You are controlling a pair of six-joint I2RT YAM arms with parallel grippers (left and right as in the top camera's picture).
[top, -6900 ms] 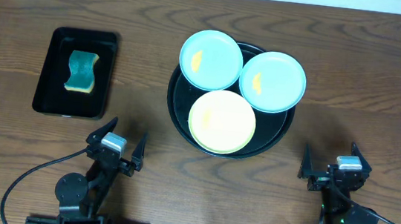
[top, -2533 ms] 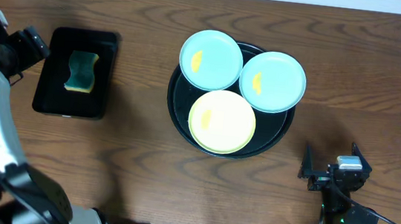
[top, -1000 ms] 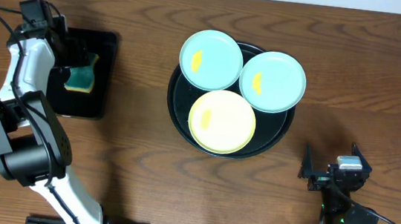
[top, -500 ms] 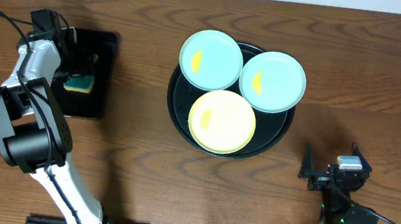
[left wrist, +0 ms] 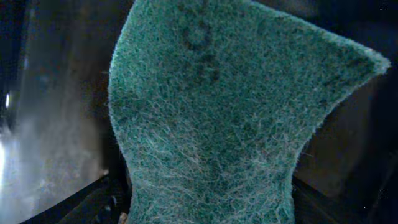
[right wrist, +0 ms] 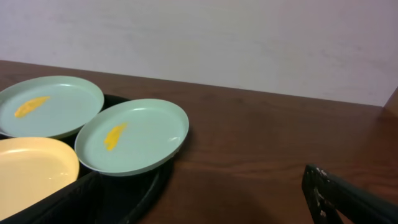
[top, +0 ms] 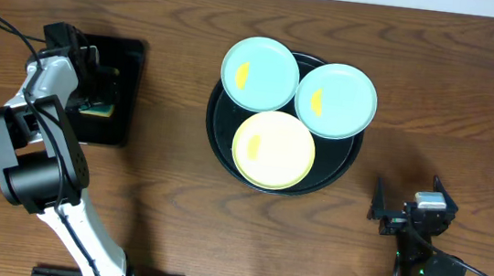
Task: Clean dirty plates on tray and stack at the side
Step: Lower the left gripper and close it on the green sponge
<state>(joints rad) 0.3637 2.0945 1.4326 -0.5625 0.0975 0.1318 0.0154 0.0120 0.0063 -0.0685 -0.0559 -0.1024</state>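
The left gripper (top: 95, 91) hangs over the rectangular tray (top: 127, 107) near the desk's (top: 159, 184) left edge, covering most of the sponge (top: 104, 108). Only a green and yellow sliver of the sponge shows from overhead. In the left wrist view its green scouring face fills the frame and runs off the bottom edge. The fingers can be made out there, spread, one on either side of the sponge, but I cannot tell whether they are pinching it.

The right gripper (top: 405, 206) sits near the desk's front right corner with its fingers spread wide and nothing between them. Its own camera catches two dark fingers, at the lower left and lower right.

The round tray (top: 223, 150) lies mid-desk and is mostly covered. The left blue plate (top: 260, 73) and right blue plate (top: 335, 100) overhang its far rim, each with an orange smear. The yellow plate (top: 273, 150) lies toward its near rim, touching both. Any smear on it is too faint to be sure of. In the right wrist view the picture's left edge cuts it off.
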